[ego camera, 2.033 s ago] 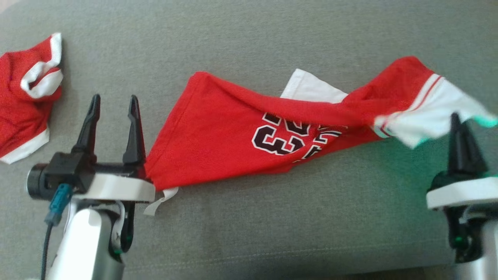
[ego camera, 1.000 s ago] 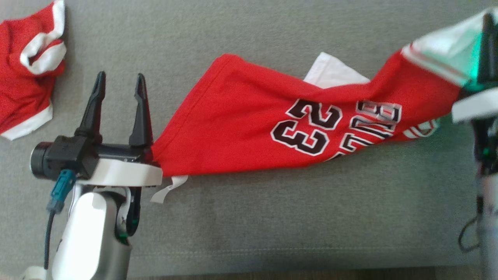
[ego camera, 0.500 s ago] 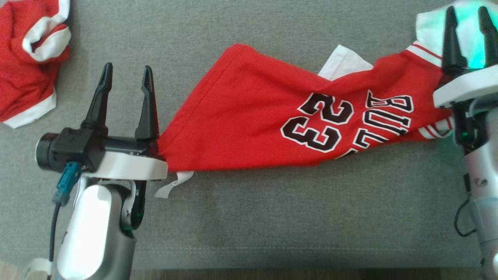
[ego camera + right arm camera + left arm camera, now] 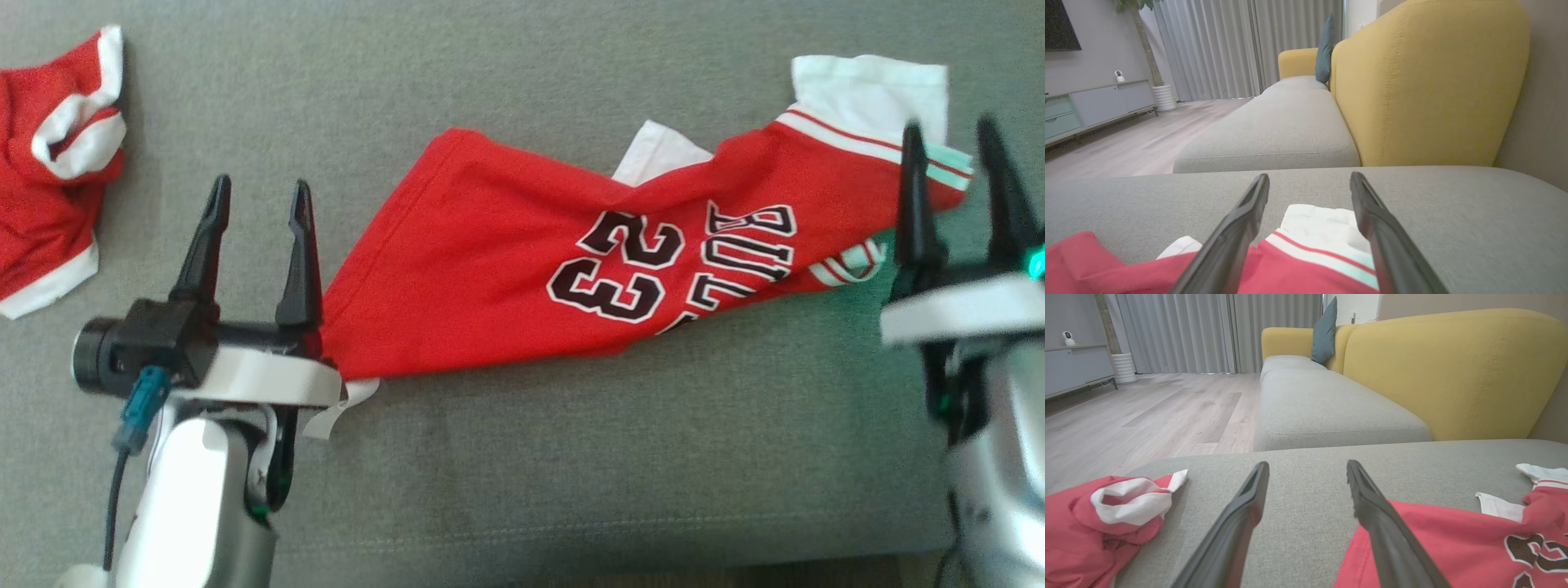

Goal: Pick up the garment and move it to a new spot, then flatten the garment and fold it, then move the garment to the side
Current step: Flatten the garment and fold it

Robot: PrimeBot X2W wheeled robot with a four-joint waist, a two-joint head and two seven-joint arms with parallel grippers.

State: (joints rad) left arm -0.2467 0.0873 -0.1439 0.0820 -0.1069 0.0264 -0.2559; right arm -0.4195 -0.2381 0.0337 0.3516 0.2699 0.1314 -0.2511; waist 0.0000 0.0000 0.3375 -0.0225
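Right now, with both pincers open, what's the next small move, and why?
Probably shift the left pincer right, over the hem, to grip it. The jersey lies twisted on the sofa, a white flap poking out behind, so it needs spreading; the left pincer stands open beside it, holding nothing, and the right pincer is open over the far end.

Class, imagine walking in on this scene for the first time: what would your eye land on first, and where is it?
The long red jersey with white trim and a black 23 stretches across the grey fabric cushion, between the open left gripper and the open right gripper. A second, crumpled red and white garment lies at the far left, and the wrist views add a mustard-yellow sofa backrest behind.
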